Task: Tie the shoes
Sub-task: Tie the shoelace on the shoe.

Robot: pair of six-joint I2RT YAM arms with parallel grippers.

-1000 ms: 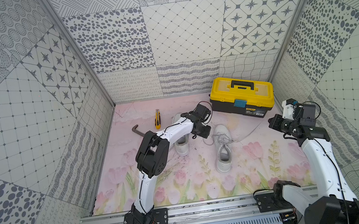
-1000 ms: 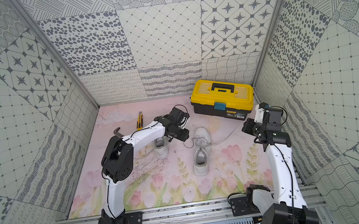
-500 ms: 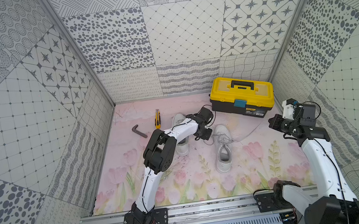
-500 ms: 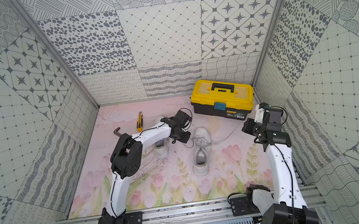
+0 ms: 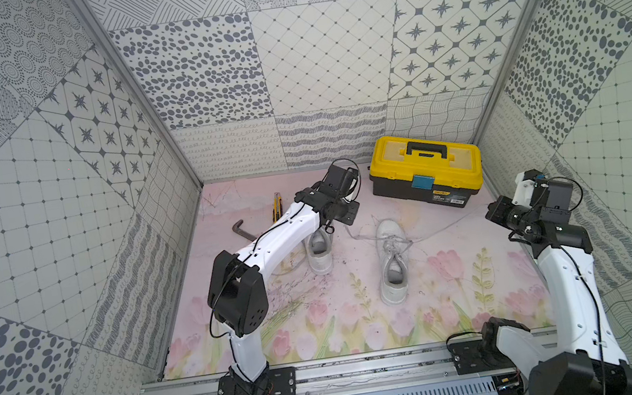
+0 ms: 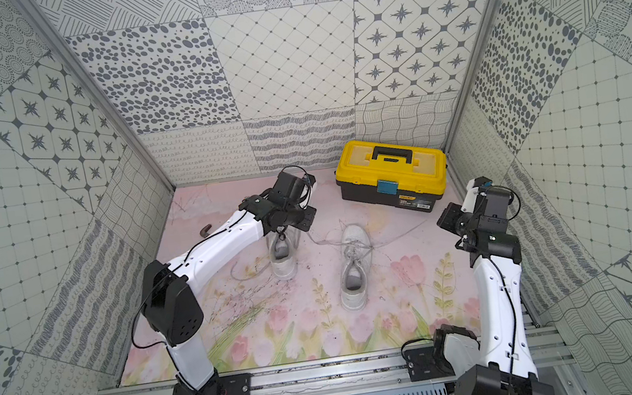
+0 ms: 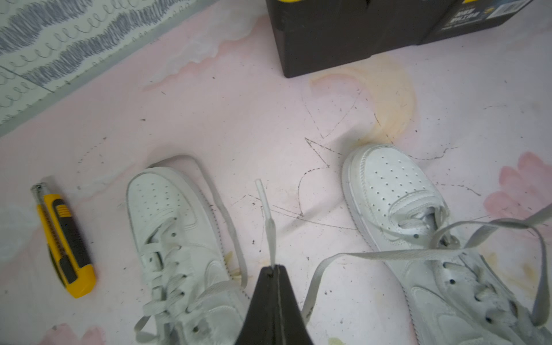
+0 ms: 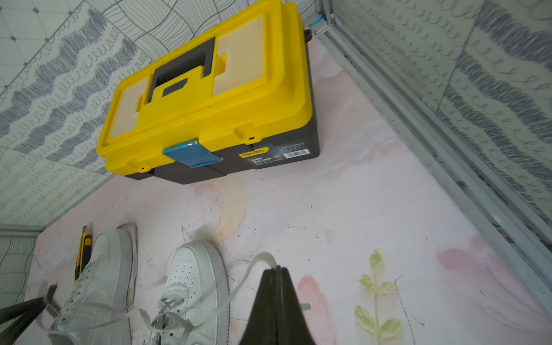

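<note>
The shoes (image 7: 397, 185) have a smooth, matt white leather-look upper with a perforated toe; the laces (image 7: 388, 254) are flat woven cloth, dull grey-white. The toolbox (image 8: 209, 98) has a glossy yellow plastic lid, a matt black plastic base and a translucent blue latch (image 8: 191, 153). The knife (image 7: 64, 242) has a yellow and black plastic body with a metal tip. The desk (image 7: 268, 119) is a matt printed sheet, scuffed and scratched. The left pincer (image 7: 275, 270) and right pincer (image 8: 276, 271) are matt black.

Toolbox (image 8: 206, 98), black base front: yellow "deli" brand label (image 8: 254, 154). Smaller print below and barcode sticker (image 8: 295, 153) beside it too small to read from my right wrist view.
</note>
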